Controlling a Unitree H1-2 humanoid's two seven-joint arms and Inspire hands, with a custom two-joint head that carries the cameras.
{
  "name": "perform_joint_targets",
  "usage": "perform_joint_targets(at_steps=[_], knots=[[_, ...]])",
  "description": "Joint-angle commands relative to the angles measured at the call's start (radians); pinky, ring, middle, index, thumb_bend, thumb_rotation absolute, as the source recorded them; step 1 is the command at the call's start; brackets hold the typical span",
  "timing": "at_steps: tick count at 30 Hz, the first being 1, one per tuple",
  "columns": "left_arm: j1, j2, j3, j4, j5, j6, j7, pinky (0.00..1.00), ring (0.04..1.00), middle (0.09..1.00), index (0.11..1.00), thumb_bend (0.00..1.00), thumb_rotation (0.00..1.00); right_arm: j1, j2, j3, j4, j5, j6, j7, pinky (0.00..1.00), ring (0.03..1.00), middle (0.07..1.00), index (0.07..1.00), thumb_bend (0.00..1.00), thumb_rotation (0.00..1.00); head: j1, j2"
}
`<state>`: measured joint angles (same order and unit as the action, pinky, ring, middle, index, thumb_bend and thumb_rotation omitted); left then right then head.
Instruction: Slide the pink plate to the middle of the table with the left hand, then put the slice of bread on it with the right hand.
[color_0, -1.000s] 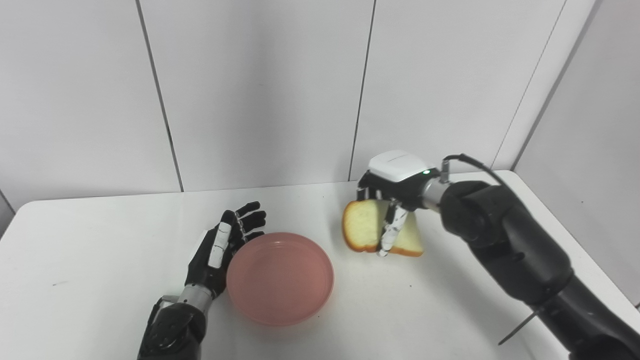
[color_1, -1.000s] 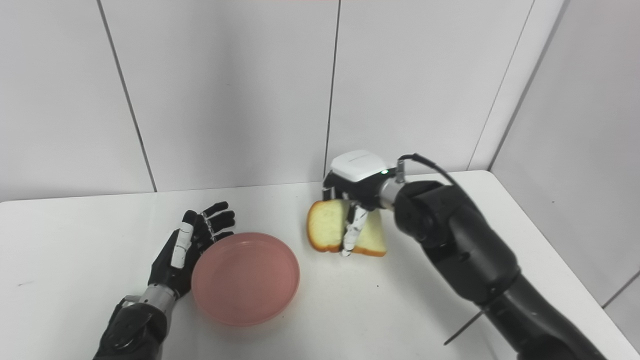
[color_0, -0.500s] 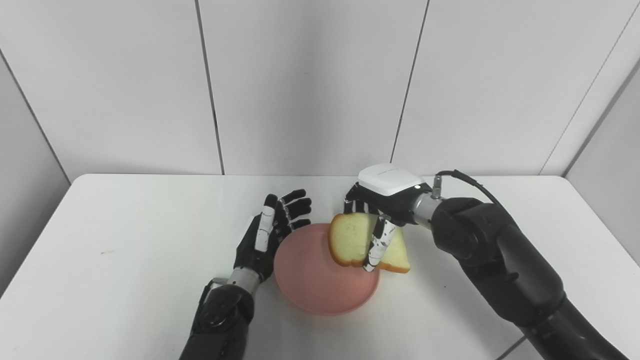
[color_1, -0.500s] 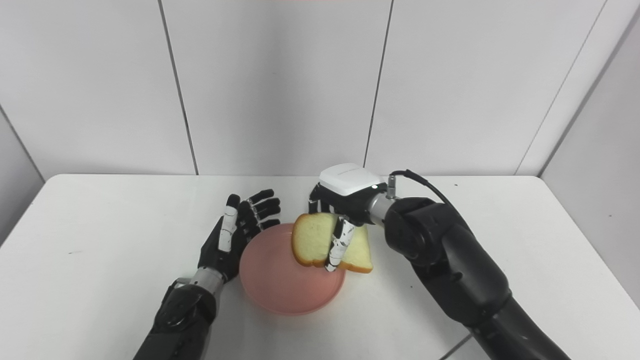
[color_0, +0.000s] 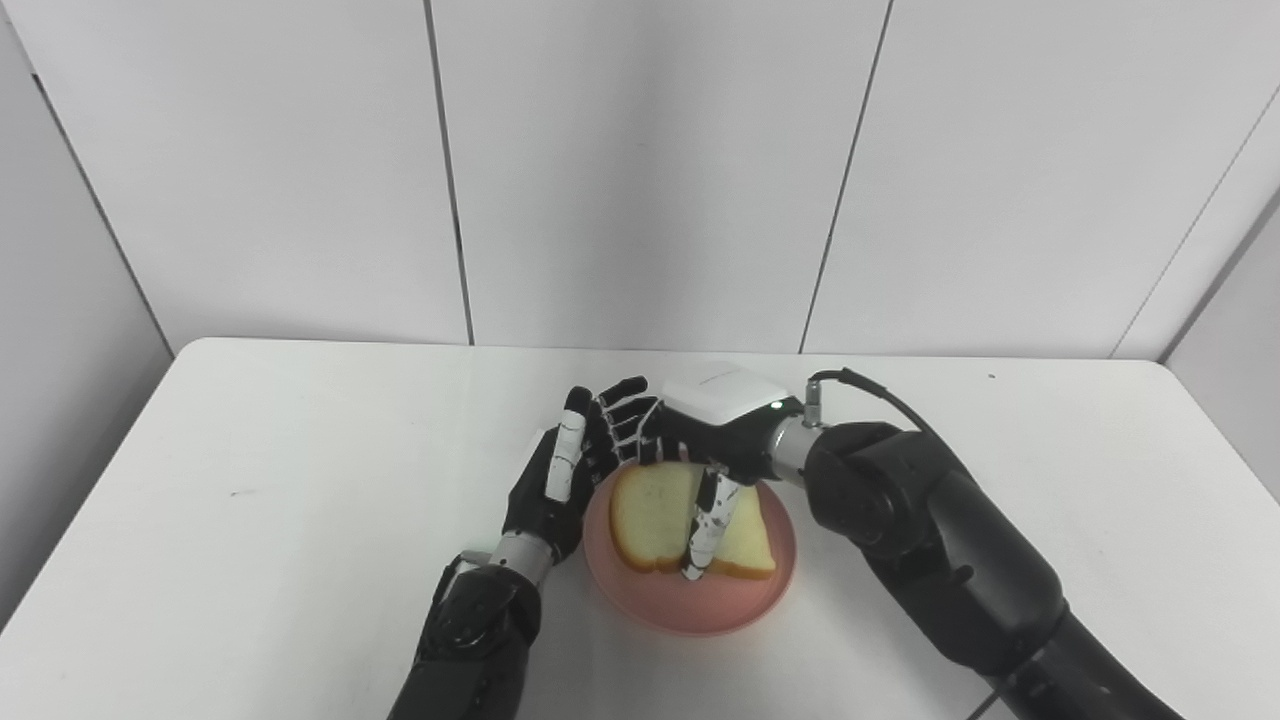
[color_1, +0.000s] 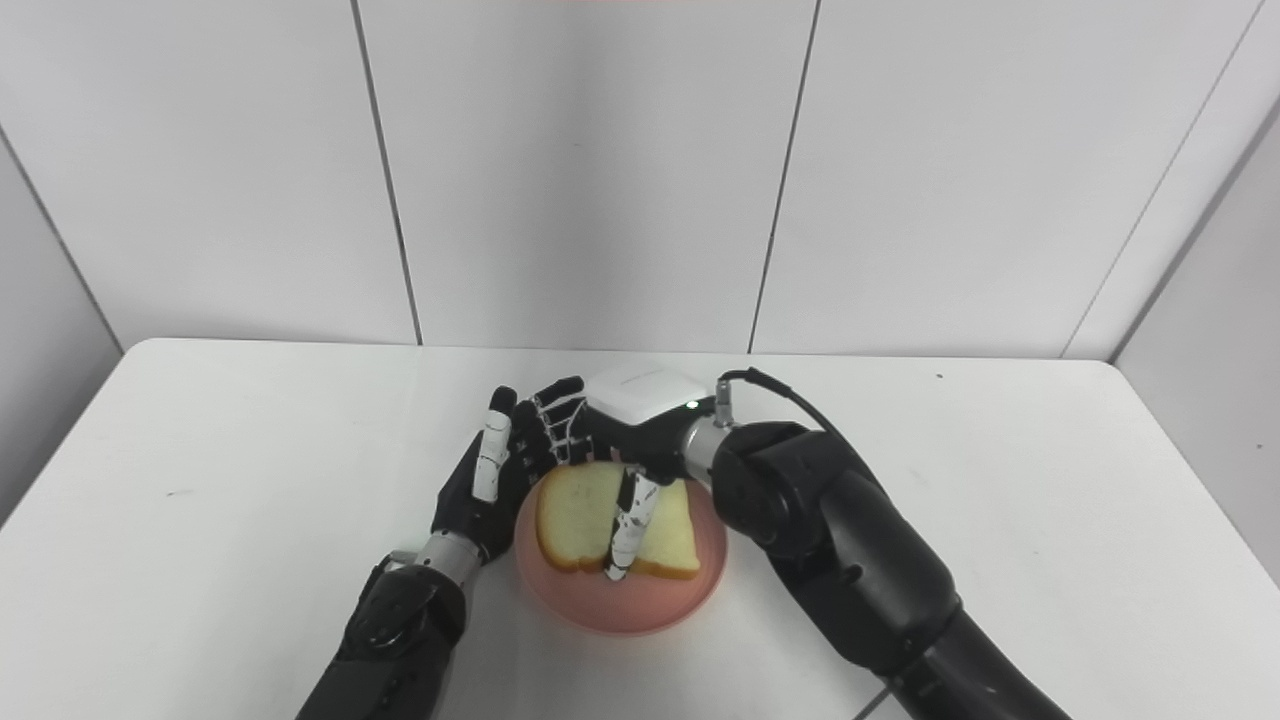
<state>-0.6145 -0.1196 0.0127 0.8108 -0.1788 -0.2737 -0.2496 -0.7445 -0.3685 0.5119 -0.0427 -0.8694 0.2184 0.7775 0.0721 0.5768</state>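
The pink plate (color_0: 700, 610) sits on the white table near its middle. The slice of bread (color_0: 650, 515) hangs tilted low over the plate, its lower edge at or just above the plate. My right hand (color_0: 715, 430) is shut on the bread from above, with the thumb (color_0: 708, 525) across its face. My left hand (color_0: 565, 480) is open, fingers spread upward, standing against the plate's left rim. Both hands also show in the right eye view, the left hand (color_1: 495, 470) next to the right hand (color_1: 635, 415).
The white table (color_0: 250, 480) ends at a wall of grey panels behind. The table's left edge (color_0: 90, 470) and right edge (color_0: 1230, 440) are in view. A black cable (color_0: 880, 395) loops off my right wrist.
The camera has shifted, so the whole scene sits further right in the picture. My right hand has carried the bread left and down over the plate. My left hand stays by the rim.
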Motion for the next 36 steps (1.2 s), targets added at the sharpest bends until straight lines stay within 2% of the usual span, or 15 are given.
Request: perform_joint_targets(at_steps=[1,5,12,19,20,21,23,25,27,29,30,31,36], knots=[[0.063,-0.003,0.0,0.046,0.007,0.06,0.017,0.7,0.766,0.751,0.742,0.97,0.96,-0.066,0.01,0.008,0.001,-0.024,-0.026,-0.009,0.34,0.421,0.502,0.491,0.52,0.15,0.0,0.002],[0.06,-0.003,0.0,0.058,0.009,0.054,0.017,0.69,0.762,0.748,0.742,0.97,0.96,-0.073,0.024,0.031,0.042,-0.048,-0.019,-0.012,0.34,0.423,0.509,0.493,0.52,0.16,0.005,0.001],[0.067,0.004,0.0,0.041,0.01,0.063,0.019,0.69,0.77,0.76,0.76,0.96,0.95,-0.068,0.028,0.036,0.107,-0.052,-0.028,-0.029,0.37,0.45,0.529,0.492,0.52,0.16,0.001,0.001],[0.067,0.008,-0.003,0.043,0.012,0.064,0.016,0.7,0.771,0.77,0.779,0.97,0.95,-0.065,0.019,0.043,0.121,-0.068,-0.022,-0.014,0.36,0.453,0.532,0.493,0.52,0.16,-0.002,0.006],[0.066,0.009,-0.003,0.047,0.011,0.061,0.014,0.69,0.768,0.767,0.781,0.96,0.95,-0.065,0.019,0.044,0.121,-0.068,-0.024,-0.013,0.39,0.474,0.546,0.566,0.82,0.3,-0.002,0.006],[0.065,0.009,-0.002,0.051,0.009,0.06,0.013,0.69,0.764,0.764,0.78,0.96,0.94,-0.064,0.018,0.045,0.12,-0.065,-0.026,-0.012,0.41,0.496,0.565,0.599,0.92,0.36,-0.004,0.004],[0.064,0.011,-0.004,0.052,0.013,0.063,0.015,0.69,0.759,0.761,0.778,0.96,0.94,-0.063,0.018,0.042,0.109,-0.052,-0.016,0.009,0.43,0.52,0.586,0.625,0.97,0.39,-0.008,0.003],[0.063,0.013,-0.007,0.05,0.019,0.066,0.019,0.7,0.758,0.761,0.774,0.97,0.94,-0.068,0.015,0.046,0.092,-0.048,0.0,0.053,0.5,0.616,0.675,0.673,0.99,0.4,-0.012,0.002],[0.063,0.015,-0.008,0.048,0.02,0.07,0.021,0.71,0.76,0.762,0.769,0.96,0.94,-0.077,0.009,0.055,0.076,-0.057,0.016,0.105,0.65,0.723,0.765,0.735,1.0,0.4,-0.013,0.001],[0.064,0.017,-0.009,0.044,0.021,0.071,0.021,0.72,0.76,0.759,0.769,0.96,0.94,-0.086,0.005,0.061,0.06,-0.069,0.029,0.157,0.79,0.779,0.805,0.767,1.0,0.4,-0.013,0.001],[0.065,0.017,-0.009,0.043,0.021,0.072,0.021,0.72,0.758,0.758,0.773,0.95,0.94,-0.09,0.003,0.063,0.053,-0.075,0.034,0.179,0.91,0.847,0.846,0.798,1.0,0.4,-0.013,0.001],[0.066,0.017,-0.009,0.042,0.021,0.071,0.02,0.72,0.757,0.757,0.776,0.94,0.95,-0.094,0.001,0.063,0.048,-0.08,0.039,0.199,0.97,0.89,0.872,0.818,1.0,0.39,-0.014,0.001],[0.067,0.018,-0.012,0.039,0.022,0.071,0.019,0.71,0.75,0.755,0.78,0.93,0.95,-0.116,-0.004,0.061,0.025,-0.087,0.065,0.295,1.0,0.959,0.938,0.865,1.0,0.42,-0.016,0.0]])
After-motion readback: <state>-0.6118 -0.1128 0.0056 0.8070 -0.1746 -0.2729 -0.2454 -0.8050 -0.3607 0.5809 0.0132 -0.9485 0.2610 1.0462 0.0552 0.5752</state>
